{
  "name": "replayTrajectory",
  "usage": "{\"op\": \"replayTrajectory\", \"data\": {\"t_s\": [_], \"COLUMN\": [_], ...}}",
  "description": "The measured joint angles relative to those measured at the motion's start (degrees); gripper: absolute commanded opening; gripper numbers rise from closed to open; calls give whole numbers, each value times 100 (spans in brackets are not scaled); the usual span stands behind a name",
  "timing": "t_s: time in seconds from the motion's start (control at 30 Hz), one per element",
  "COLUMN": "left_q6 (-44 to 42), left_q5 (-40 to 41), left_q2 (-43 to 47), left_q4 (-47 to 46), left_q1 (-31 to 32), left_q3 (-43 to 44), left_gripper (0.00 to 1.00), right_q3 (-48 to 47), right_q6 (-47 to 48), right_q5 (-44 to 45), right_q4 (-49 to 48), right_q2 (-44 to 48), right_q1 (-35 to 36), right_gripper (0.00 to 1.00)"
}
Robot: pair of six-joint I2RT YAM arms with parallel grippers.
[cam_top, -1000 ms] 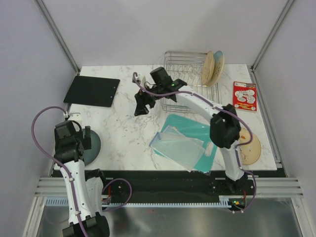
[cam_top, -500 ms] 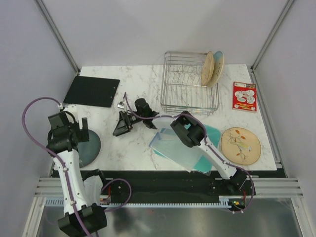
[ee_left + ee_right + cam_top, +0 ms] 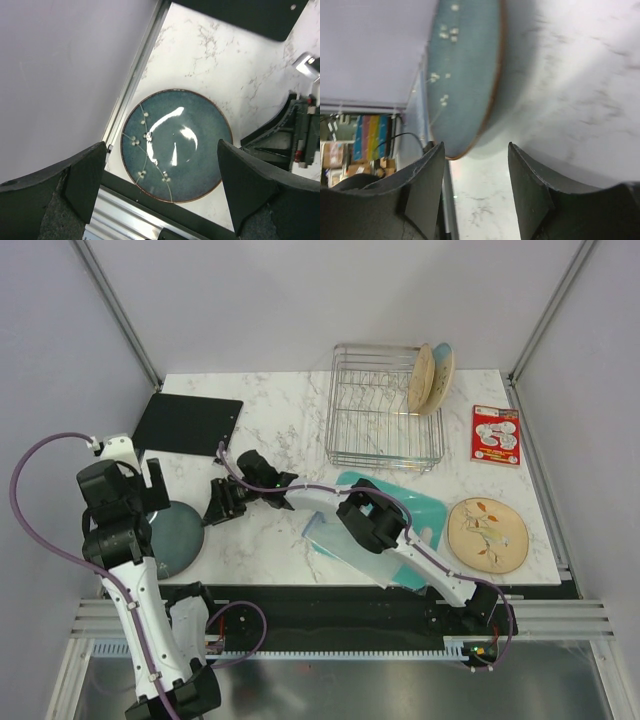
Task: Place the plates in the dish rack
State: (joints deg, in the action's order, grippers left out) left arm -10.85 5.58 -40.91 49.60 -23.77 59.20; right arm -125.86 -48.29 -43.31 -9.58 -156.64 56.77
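Near the left front corner of the marble table (image 3: pixel 270 420), the dark grey-blue plate (image 3: pixel 176 146) lay flat, close against the rail along the table's left edge. Above it hung the left gripper (image 3: pixel 161 144), pointing down. Its fingers were spread wide, one to each side of the plate in the wrist view, clear of the rim and gripping nothing. The right gripper (image 3: pixel 218 504) was stretched across from the right, low over the table, just to the right of that plate. In its wrist view the plate's brown-edged rim lay just beyond the fingertips, and the fingers stood parted with only bare tabletop between them. Whether a fingertip touched the rim could not be told. At the far right stood the wire dish rack (image 3: pixel 385 430), with a tan plate (image 3: pixel 421 378) and a cream-and-light-blue plate (image 3: pixel 442 365) upright side by side at its far right corner. A second tan plate (image 3: pixel 486 534) with a leaf sprig lay flat at the near right. It was just right of the teal cutting board (image 3: pixel 400 502) and well apart from both grippers.
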Motion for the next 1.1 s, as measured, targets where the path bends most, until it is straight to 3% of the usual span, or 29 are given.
{"op": "replayTrajectory", "data": {"t_s": [0.3, 0.43, 0.5, 0.53, 0.57, 0.6, 0.87, 1.1], "left_q6": [122, 131, 166, 195, 214, 232, 249, 195], "left_q5": [-184, -181, -186, -188, -192, -192, -487, -872], "left_q2": [15, -13, -57, -81, -109, -125, -175, -643], "left_q4": [131, 155, 203, 240, 271, 289, 247, -326], "left_q1": [2, 22, 39, 42, 42, 42, 46, 50], "left_q3": [380, 424, 501, 562, 625, 686, 549, -479], "left_gripper": [98, 98, 98, 98, 98, 98, 98, 100], "right_q3": [-111, -361, -446, -481, -487, -503, 85, 1248], "right_q6": [280, 319, 299, 291, 269, 260, -87, 863], "right_q5": [555, 634, 673, 713, 754, 787, 820, 743], "right_q4": [400, 428, 396, 378, 369, 365, 380, 1335], "right_q2": [-11, -157, -243, -275, -302, -337, -70, 1054], "right_q1": [50, 186, 280, 323, 367, 396, 332, -693], "right_gripper": [60, 54, 44, 30, 5, 0, 0, 0]}}
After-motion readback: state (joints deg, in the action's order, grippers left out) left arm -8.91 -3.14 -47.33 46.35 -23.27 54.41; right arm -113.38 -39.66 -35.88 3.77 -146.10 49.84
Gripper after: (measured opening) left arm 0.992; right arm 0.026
